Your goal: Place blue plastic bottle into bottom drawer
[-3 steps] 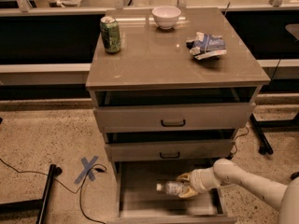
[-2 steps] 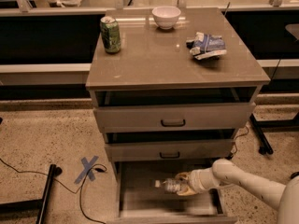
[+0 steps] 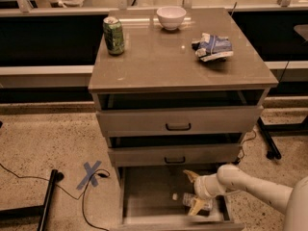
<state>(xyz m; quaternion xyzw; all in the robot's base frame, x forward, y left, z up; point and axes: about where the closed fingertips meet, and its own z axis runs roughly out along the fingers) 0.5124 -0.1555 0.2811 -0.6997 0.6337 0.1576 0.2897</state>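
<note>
The bottom drawer (image 3: 147, 189) is pulled out, a shallow grey tray under two higher drawers. The blue plastic bottle (image 3: 186, 199) lies on its side on the drawer floor at the right, with its white cap (image 3: 174, 196) pointing left. My gripper (image 3: 192, 191) reaches into the drawer from the right on a white arm. Its fingers (image 3: 189, 176) stand spread apart, and the nearer finger is close to the bottle's body. The gripper is open.
On the cabinet top stand a green soda can (image 3: 114, 34), a white bowl (image 3: 171, 17) and a blue-and-white snack bag (image 3: 212, 47). The top two drawers (image 3: 178, 121) stick out slightly. Cables and a blue tape cross (image 3: 91, 173) lie on the floor at the left.
The fingers have spread wider apart. The bottle has settled lower onto the drawer floor. The arm has barely moved.
</note>
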